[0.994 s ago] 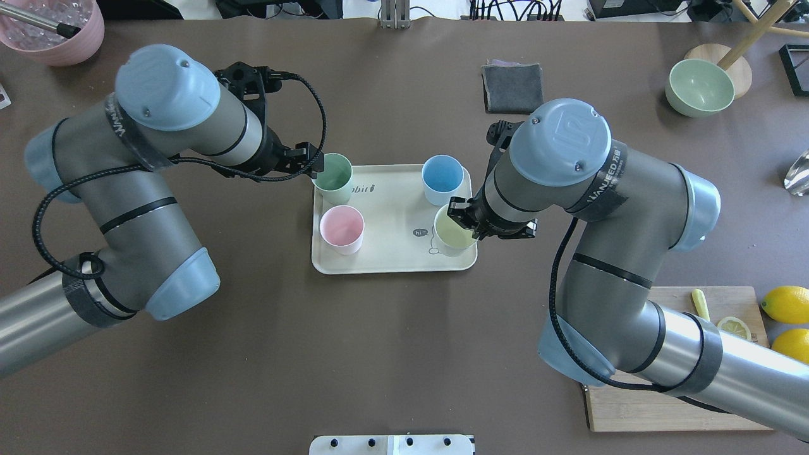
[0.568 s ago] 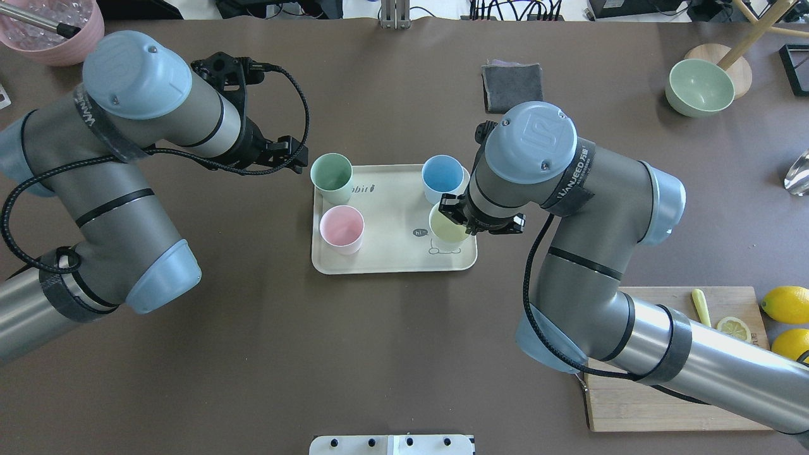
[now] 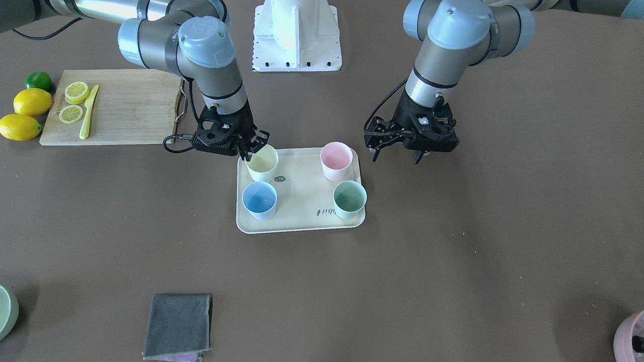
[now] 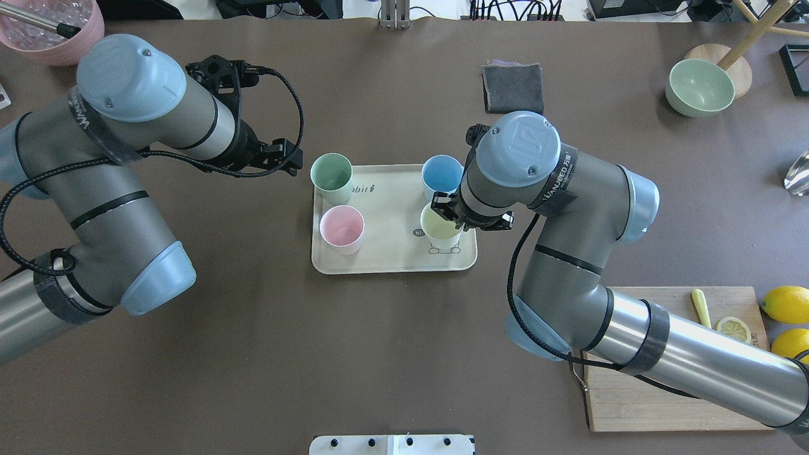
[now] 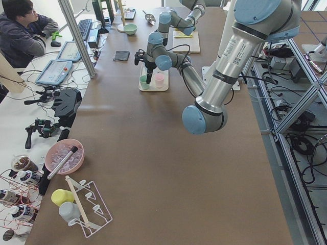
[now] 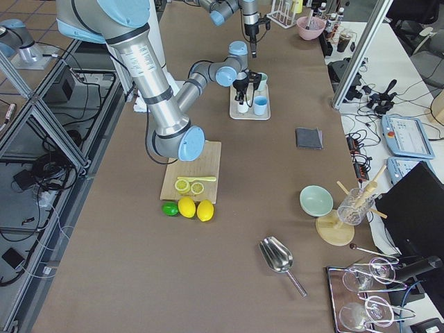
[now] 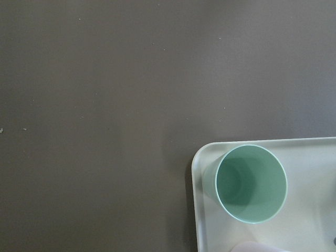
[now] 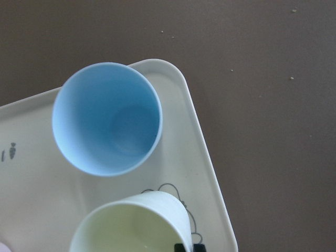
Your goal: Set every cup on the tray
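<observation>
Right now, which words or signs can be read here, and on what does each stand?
"bbit": script on the tray; its start is hidden by the mint green cup.
"hi": speech bubble on the tray.
"UR": right arm's joint cap.
"ANJEED": right arm's band; first letter unclear.
Cutting board print: too small.

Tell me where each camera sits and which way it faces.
Front: across the table, facing robot; both arms, tray.
Overhead: behind robot, looking down; both arms, tray.
Left side: table's end; left arm nearest.
Right side: other end; right arm nearest.
Left wrist: down on green cup; no body shown.
Right wrist: down on blue cup, yellow cup, plus fingertip.
Both wrists see the tray.
</observation>
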Controlling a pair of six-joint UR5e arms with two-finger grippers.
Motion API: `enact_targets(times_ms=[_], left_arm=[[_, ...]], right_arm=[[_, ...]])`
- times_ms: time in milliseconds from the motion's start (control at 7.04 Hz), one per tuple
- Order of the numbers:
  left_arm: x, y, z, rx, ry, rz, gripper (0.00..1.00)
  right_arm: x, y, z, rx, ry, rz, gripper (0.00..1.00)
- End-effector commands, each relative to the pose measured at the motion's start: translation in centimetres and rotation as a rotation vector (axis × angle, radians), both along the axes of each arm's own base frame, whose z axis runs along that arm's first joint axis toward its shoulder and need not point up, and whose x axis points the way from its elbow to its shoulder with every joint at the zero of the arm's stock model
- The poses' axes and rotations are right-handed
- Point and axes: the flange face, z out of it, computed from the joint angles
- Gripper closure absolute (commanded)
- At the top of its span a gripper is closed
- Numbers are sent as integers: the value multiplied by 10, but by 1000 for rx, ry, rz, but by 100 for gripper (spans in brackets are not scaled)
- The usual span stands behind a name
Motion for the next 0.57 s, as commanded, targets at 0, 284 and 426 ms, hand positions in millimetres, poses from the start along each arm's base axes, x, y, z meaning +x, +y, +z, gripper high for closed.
enact_targets(times_ms=[0, 284, 426], left_arm=[[-7, -5, 1, 7, -1, 1, 1], [-39, -10, 16, 9, 3, 30, 1], [-79, -13, 45, 41, -25, 62, 1]], right_arm=[[27, -9, -16, 22, -36, 6, 0], [82, -41, -18, 42, -70, -5, 0], [124, -62, 1, 61, -47, -40, 0]])
